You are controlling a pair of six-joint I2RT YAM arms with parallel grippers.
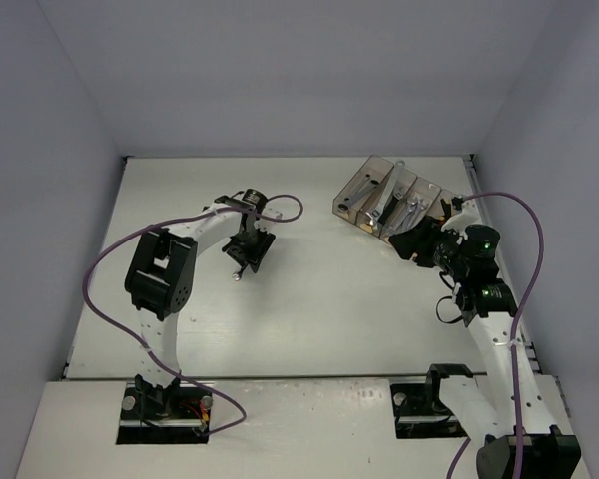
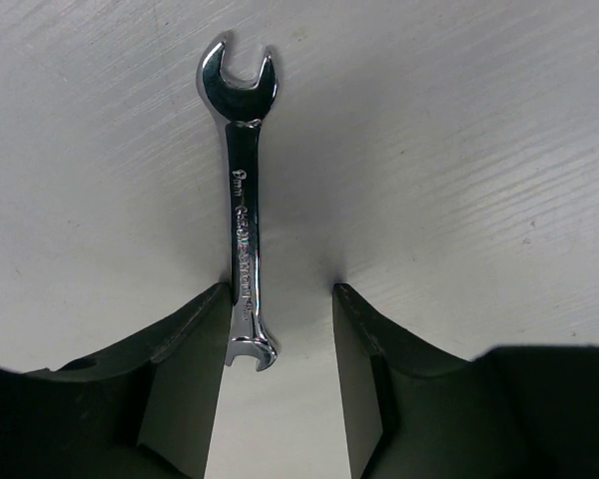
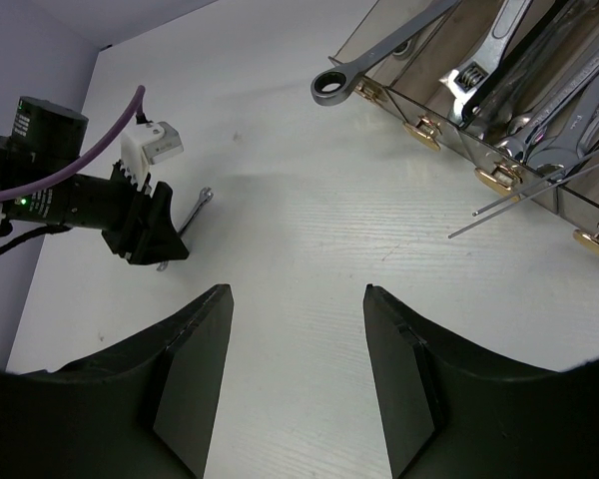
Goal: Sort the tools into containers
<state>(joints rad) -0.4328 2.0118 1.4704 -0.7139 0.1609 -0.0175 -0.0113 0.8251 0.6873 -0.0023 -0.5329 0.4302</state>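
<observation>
A small silver open-ended wrench (image 2: 244, 210) lies flat on the white table, also visible from the right wrist (image 3: 202, 205). My left gripper (image 2: 282, 294) stands open over its near end; the wrench rests against the left finger (image 2: 195, 349), with a clear gap to the right finger. In the top view that gripper (image 1: 248, 254) sits left of centre. The containers (image 1: 384, 195), smoky-brown bins in a row, stand at the back right and hold several silver wrenches (image 3: 379, 50) and a black-handled adjustable wrench (image 3: 479, 60). My right gripper (image 3: 295, 291) hangs open and empty just in front of the bins.
Two thin metal rods (image 3: 539, 195) stick out of a bin towards the table's middle. A purple cable loops off each arm. Grey walls close the table on the left, back and right.
</observation>
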